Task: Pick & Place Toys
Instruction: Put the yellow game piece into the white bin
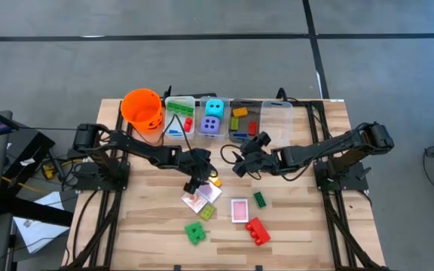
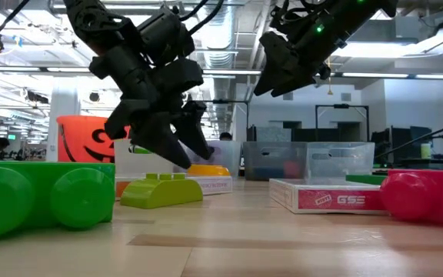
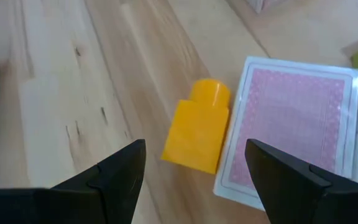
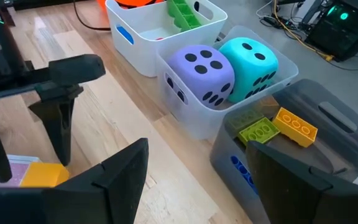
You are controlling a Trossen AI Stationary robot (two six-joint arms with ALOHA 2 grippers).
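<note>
My left gripper (image 1: 197, 183) (image 3: 194, 180) hangs open just above the table, near the middle. Its fingers slant down toward a small yellow brick (image 3: 197, 130) (image 1: 215, 181) that lies on its side ahead of the fingertips. The brick lies beside a pink-backed card pack (image 3: 291, 130). In the low view the left gripper (image 2: 177, 150) ends close to the yellow brick (image 2: 206, 169). My right gripper (image 1: 238, 165) (image 4: 197, 186) is open and held higher, in front of the bins. The purple die (image 4: 202, 73) and the cyan die (image 4: 248, 59) sit in a bin.
An orange bucket (image 1: 142, 108) and a row of bins (image 1: 179, 117) (image 1: 276, 120) stand along the far edge. Loose toys lie toward the near edge: a lime brick (image 1: 206, 212), green bricks (image 1: 195, 232) (image 1: 259, 199), a red brick (image 1: 258, 230) and a card pack (image 1: 239, 209).
</note>
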